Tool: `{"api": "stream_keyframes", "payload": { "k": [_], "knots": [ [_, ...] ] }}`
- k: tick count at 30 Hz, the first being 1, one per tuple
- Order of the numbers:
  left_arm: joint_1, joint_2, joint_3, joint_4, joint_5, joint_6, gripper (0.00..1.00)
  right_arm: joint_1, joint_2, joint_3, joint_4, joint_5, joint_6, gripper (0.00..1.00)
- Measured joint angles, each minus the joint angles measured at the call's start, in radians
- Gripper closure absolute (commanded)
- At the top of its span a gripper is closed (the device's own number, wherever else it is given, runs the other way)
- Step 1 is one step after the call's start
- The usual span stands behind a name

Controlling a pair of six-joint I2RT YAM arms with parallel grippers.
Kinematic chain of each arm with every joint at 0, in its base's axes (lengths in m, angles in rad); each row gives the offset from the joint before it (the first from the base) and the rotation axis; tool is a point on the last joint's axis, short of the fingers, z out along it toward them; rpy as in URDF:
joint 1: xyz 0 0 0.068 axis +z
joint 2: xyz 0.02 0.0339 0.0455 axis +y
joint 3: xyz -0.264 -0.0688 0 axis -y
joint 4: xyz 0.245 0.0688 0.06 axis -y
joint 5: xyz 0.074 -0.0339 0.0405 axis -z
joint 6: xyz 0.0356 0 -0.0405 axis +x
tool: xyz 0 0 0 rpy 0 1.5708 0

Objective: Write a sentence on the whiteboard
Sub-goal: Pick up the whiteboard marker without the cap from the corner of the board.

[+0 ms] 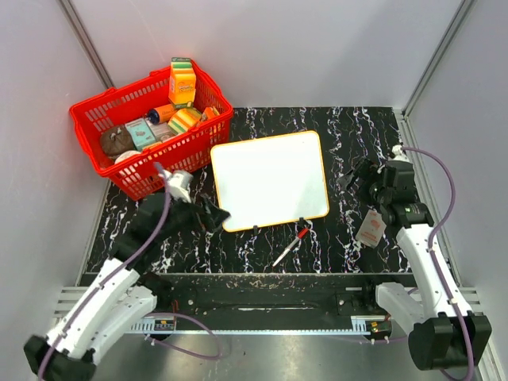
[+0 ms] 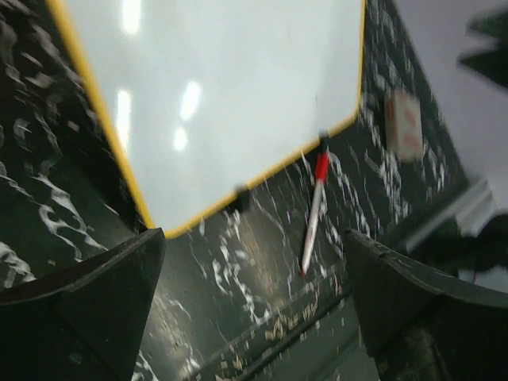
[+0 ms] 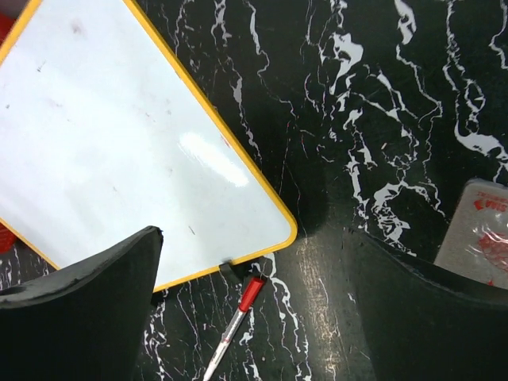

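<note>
Left pincer (image 2: 254, 234) and right pincer (image 3: 254, 232) stand spread, empty. The whiteboard (image 1: 270, 178) lies on the counter (image 1: 357, 131), with a red-capped marker (image 1: 291, 247) just beside it.

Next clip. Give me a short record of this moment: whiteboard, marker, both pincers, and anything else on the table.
whiteboard: flat on the table, blank, no lettering
marker: white with a red end, lying just off the whiteboard's near edge, unheld
left pincer: open, empty, near the whiteboard's near-left corner
right pincer: open, empty, right of the whiteboard
red basket: beyond the whiteboard's far-left corner, filled
packet: white and red, beside the right arm
status: writing not started
</note>
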Motion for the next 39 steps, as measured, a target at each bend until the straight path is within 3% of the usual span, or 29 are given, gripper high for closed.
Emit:
{"api": "stream_keyframes", "payload": {
  "k": [7, 14, 19, 29, 32, 33, 36, 39],
  "knots": [
    [-0.494, 0.278, 0.08, -0.083, -0.261, 0.014, 0.01, 0.0, 0.11, 0.0, -0.04, -0.056, -0.014, 0.0],
    [-0.809, 0.723, 0.32, -0.083, -0.484, 0.041, 0.03, 0.0, 0.093, -0.007, -0.059, -0.069, -0.019, 0.0],
    [-0.877, 0.958, 0.444, -0.037, -0.526, 0.063, 0.14, 0.0, 0.079, -0.036, -0.06, -0.07, -0.018, 0.0],
    [-0.933, 1.126, 0.456, 0.012, -0.558, 0.048, 0.4, 0.0, 0.076, -0.063, -0.06, -0.069, -0.018, 0.0],
    [-0.944, 1.162, 0.456, 0.021, -0.57, 0.034, 0.54, 0.0, 0.075, -0.063, -0.06, -0.069, -0.018, 0.0],
    [-0.945, 1.165, 0.456, 0.022, -0.57, 0.031, 0.64, 0.0, 0.075, -0.063, -0.06, -0.069, -0.018, 0.0],
    [-0.945, 1.184, 0.455, 0.03, -0.581, 0.01, 0.67, 0.0, 0.075, -0.063, -0.06, -0.07, -0.018, 0.0],
    [-0.945, 1.189, 0.454, 0.036, -0.597, -0.003, 0.81, 0.0, 0.075, -0.063, -0.06, -0.077, -0.018, 0.0]
  ]
}}
